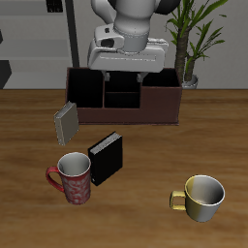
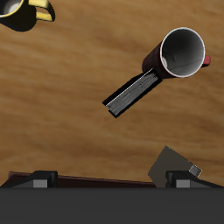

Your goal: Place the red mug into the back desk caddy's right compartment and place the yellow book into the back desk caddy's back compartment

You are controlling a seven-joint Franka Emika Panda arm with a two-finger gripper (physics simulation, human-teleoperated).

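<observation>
Above the long, low, dark reddish-brown back desk caddy [image 1: 124,93] with its black divided interior, we see the claw [image 1: 126,66] hanging from the white arm, its jaws standing well apart; nothing shows in its hold. Just beside one end of the caddy, the small, thin grey-tan yellow book [image 1: 66,123] with pale striped page edges stands tilted on the wooden tabletop [image 1: 145,165]. Nearer the front edge stands a black book [image 1: 107,157] with white page edges, and close beside it the red mug [image 1: 73,178], upright, with white rim and red handle and a mottled red-and-white outside. Well apart from these sits a part yellow, part grey-white mug [image 1: 201,198], also upright.
</observation>
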